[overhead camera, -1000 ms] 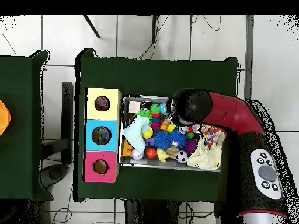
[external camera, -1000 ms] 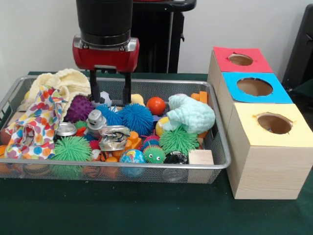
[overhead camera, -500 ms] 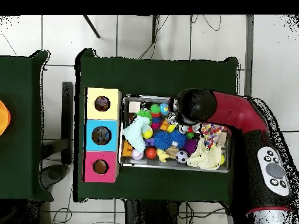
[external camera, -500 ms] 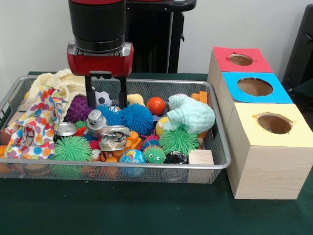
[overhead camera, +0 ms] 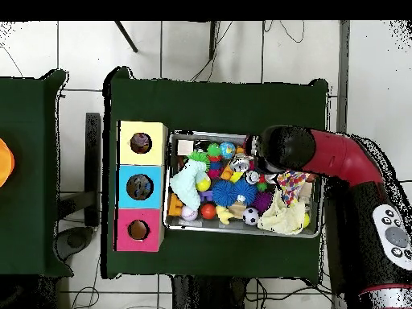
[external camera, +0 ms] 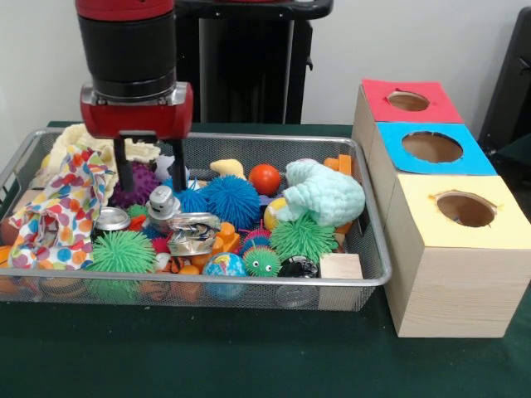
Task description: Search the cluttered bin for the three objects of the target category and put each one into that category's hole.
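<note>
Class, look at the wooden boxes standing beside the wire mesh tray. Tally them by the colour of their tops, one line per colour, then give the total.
Red-topped light wooden box: 1
Blue-topped light wooden box: 1
Pale yellow-topped light wooden box: 1
Total: 3

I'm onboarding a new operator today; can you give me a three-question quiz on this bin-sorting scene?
1. True or false: the gripper is open above the bin.
2. Which box top lies nearest the front camera: A red, B blue, C yellow?
3. Fill in: the polka-dot cloth drapes over the bin's ____ end in the front view.

Key: 1 true; 2 C, the yellow-topped box; 3 left.
</note>
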Motion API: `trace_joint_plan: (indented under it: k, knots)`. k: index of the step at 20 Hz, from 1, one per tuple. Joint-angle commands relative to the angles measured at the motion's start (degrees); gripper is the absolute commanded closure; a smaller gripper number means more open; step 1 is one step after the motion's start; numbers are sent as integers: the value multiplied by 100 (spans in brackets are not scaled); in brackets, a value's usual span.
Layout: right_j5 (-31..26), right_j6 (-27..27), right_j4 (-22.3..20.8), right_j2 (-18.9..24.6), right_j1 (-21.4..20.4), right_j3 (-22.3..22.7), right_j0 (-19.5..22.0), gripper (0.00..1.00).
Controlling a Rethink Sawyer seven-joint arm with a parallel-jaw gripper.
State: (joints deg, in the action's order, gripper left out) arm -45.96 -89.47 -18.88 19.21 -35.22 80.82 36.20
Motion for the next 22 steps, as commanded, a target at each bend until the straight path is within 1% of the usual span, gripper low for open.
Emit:
trace_joint_plan:
  k: [1,8,11,15,19,22]
  knots:
    - [-404,2130,-563,757,462,77,383,0]
    - [-289,2135,-835,951,730,43,629,0]
    - [-390,2141,-908,1039,657,71,721,0]
    - [-719,2178,-908,1163,374,130,820,0]
    - [-1080,2109,-822,1249,-66,283,850,0]
    - [-1501,2050,-704,1285,-480,361,830,0]
